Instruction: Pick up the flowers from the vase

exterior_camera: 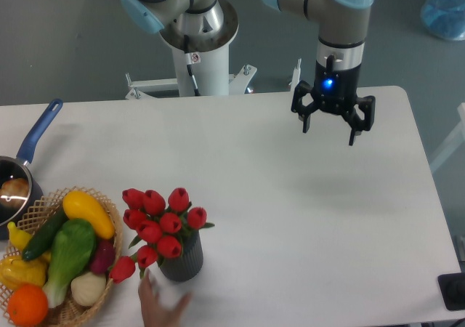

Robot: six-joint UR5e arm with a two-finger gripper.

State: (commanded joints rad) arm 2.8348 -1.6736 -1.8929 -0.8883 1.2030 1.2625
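The flowers point(160, 221), a bunch of red tulip buds with green leaves, stand in the vase point(182, 261), a small dark grey ribbed cylinder near the table's front left. A person's hand point(161, 305) is just below the vase, blurred, and I cannot tell if it touches. My gripper point(330, 134) hangs open and empty above the back right of the table, far from the flowers.
A wicker basket point(109, 276) of produce sits left of the vase, nearly touching the lowest bud. A blue-handled pot point(22, 167) is at the left edge. The robot's base point(196, 43) stands behind the table. A dark object point(454, 291) sits at the front right corner.
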